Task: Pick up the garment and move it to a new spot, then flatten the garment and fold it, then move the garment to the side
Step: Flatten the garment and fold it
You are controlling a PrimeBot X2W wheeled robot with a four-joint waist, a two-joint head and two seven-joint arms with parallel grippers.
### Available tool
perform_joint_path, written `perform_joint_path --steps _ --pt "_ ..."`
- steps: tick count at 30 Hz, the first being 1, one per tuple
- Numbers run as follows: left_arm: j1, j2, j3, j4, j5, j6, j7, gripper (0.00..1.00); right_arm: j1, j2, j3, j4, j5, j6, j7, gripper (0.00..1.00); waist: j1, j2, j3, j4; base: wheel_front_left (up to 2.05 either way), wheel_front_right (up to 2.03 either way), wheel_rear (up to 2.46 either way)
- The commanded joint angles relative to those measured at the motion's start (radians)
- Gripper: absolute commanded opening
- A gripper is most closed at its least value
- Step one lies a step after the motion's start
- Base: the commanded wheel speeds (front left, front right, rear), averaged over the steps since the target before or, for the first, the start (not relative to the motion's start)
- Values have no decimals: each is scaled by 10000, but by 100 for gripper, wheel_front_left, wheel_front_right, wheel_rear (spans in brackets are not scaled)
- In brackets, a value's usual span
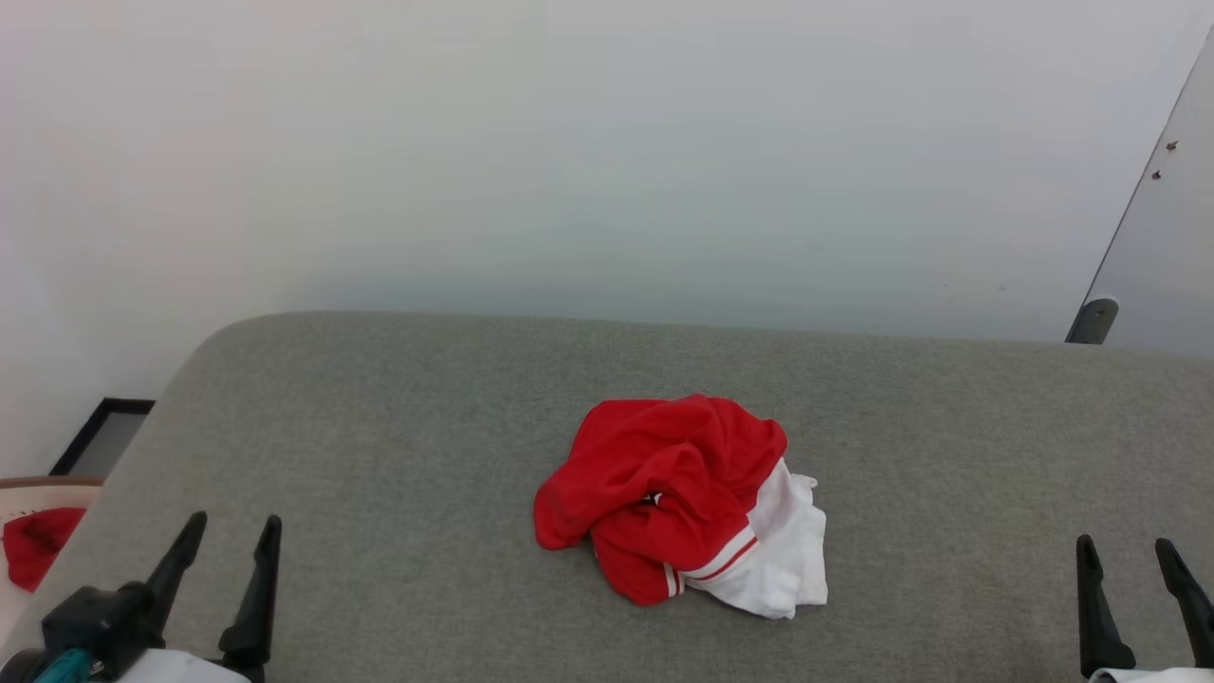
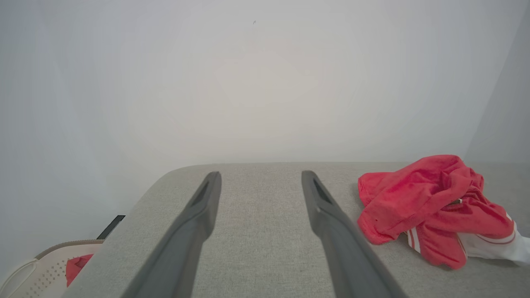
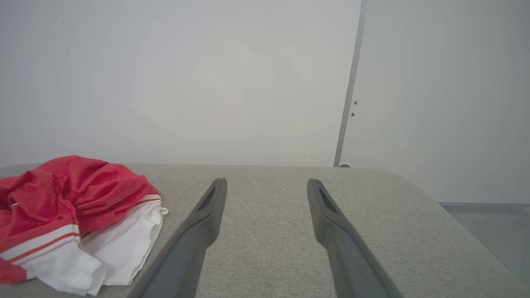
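Note:
The garment (image 1: 678,503) lies crumpled in a heap on the grey cushioned surface (image 1: 427,427), red with a white sleeve and red-white striped trim on its right side. In the left wrist view the garment (image 2: 430,207) sits to the right of the fingers; in the right wrist view the garment (image 3: 70,219) sits to their left. My left gripper (image 1: 232,531) stands open at the lower left, well apart from the heap. At the lower right my right gripper (image 1: 1124,552) is open too, with nothing between its fingers.
A beige perforated basket (image 2: 37,269) holding a small red cloth (image 1: 38,541) stands off the surface's left end. A white wall runs behind the surface. A grey panel (image 1: 1162,247) with a foot stands at the far right. The surface's right end rounds off (image 3: 434,198).

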State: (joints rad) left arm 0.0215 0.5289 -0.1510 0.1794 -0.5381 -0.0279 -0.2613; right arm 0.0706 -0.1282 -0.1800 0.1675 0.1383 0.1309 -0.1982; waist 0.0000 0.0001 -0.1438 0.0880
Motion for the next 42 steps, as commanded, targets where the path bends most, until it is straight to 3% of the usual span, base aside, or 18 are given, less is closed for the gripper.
perform_joint_path --steps 1,12,23,33,42 --pt "93 -59 67 -49 66 -48 -37 100 23 9 51 -16 -55 -3 -23 100 0 -1 11 -7 0 0 0" --pt "-76 -221 104 -31 -13 265 114 100 -312 -147 846 -282 129 -3 506 100 0 -1 295 343 0 0 0" --pt "-190 -768 -88 367 92 360 12 100 -836 -757 1829 -235 843 -3 1811 100 0 -1 681 1465 0 0 0" --pt "-450 -1346 -100 490 389 282 -41 100 -1218 -1048 1953 254 1217 -3 3793 100 0 -1 1288 2656 0 0 0" --pt "-877 -2152 202 410 878 -1 -40 100 -1759 -962 1400 933 1084 -3 5362 100 0 -1 2009 3350 0 0 0"
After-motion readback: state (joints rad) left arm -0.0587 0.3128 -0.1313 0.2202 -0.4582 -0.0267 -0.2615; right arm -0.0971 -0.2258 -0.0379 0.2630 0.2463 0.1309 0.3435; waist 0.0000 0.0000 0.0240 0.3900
